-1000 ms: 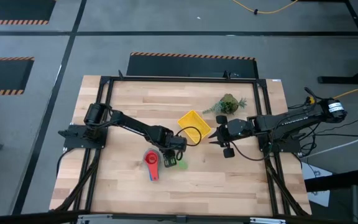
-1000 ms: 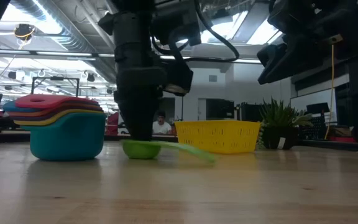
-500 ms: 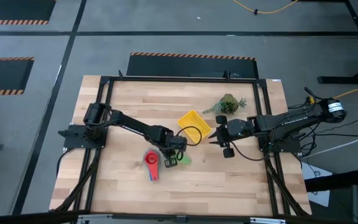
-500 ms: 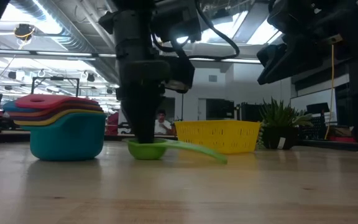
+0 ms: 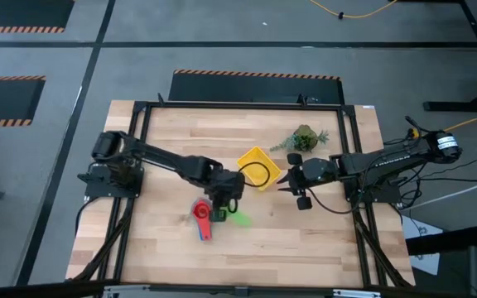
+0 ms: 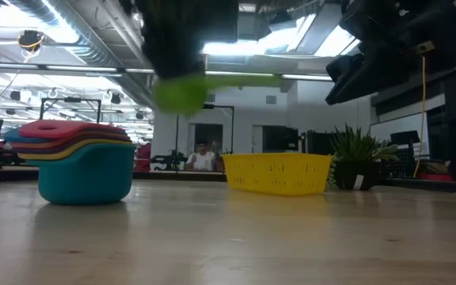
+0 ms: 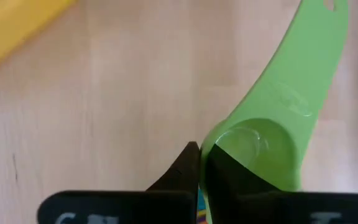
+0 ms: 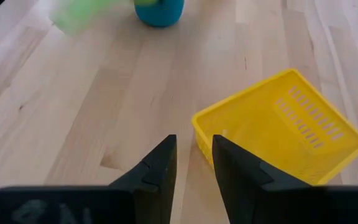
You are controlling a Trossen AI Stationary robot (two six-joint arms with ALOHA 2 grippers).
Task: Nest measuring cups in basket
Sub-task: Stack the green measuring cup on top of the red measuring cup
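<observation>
A pale wooden surface [image 5: 305, 240] fills mid-frame, grey floor around it. The left hand [image 5: 220, 213] grips the green measuring cup [image 5: 240, 218] above it, beside the stacked cups [image 5: 200, 212]. The yellow basket [image 5: 258, 166] sits centre; the right hand [image 5: 281, 180] waits beside it, fingers slightly parted.

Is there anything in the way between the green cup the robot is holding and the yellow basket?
No, nothing visible. The left gripper holds the green cup up above the table, and only bare wood lies between it and the basket. The cup stack sits on the other side.
</observation>
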